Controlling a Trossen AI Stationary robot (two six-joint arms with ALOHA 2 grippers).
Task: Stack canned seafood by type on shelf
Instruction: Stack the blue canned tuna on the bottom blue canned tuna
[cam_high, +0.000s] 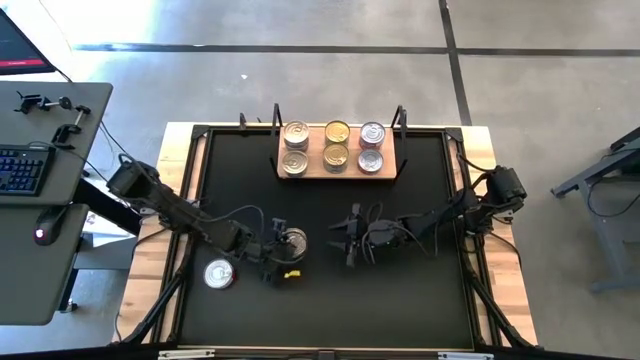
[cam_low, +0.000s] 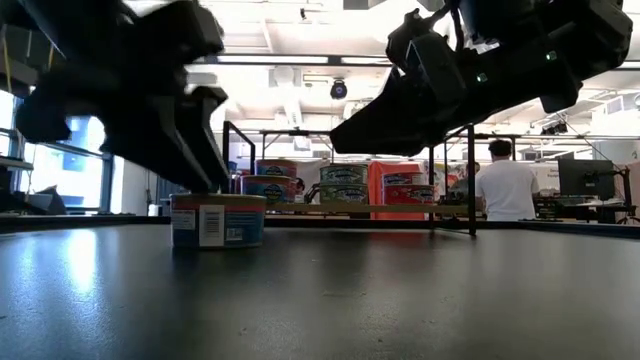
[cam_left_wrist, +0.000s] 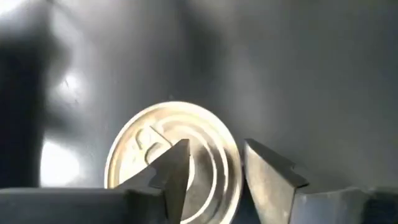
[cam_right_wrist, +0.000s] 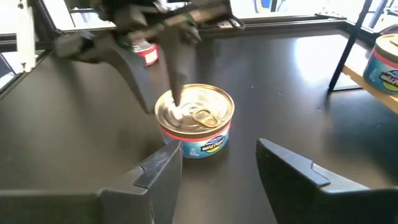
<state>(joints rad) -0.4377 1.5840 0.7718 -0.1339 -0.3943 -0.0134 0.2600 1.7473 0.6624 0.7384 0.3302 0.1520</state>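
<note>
A silver-lidded tin (cam_high: 296, 239) (cam_low: 218, 221) (cam_right_wrist: 194, 121) with a blue label stands on its base on the black mat. My left gripper (cam_high: 283, 247) (cam_left_wrist: 217, 149) (cam_right_wrist: 165, 106) is open and points down over the tin. One finger is over the lid (cam_left_wrist: 143, 143) and the other is outside the rim. My right gripper (cam_high: 350, 237) (cam_right_wrist: 217, 149) is open and hovers to the tin's right, pointing at it. The shelf (cam_high: 340, 170) (cam_low: 400, 208) holds several tins in three pairs: silver, gold and purplish. My left gripper comes at the tin from above. One fingertip (cam_right_wrist: 176, 99) reaches down to the lid (cam_right_wrist: 199, 102), and the other finger (cam_right_wrist: 134, 81) passes outside the tin's wall. I cannot tell whether either finger touches the tin.
A second silver-lidded tin (cam_high: 219, 274) (cam_right_wrist: 147, 55) stands on the mat to the left of my left gripper. The shelf's black posts (cam_high: 400, 120) (cam_right_wrist: 348, 46) rise at the far side. People and desks (cam_low: 505, 185) show beyond the table.
</note>
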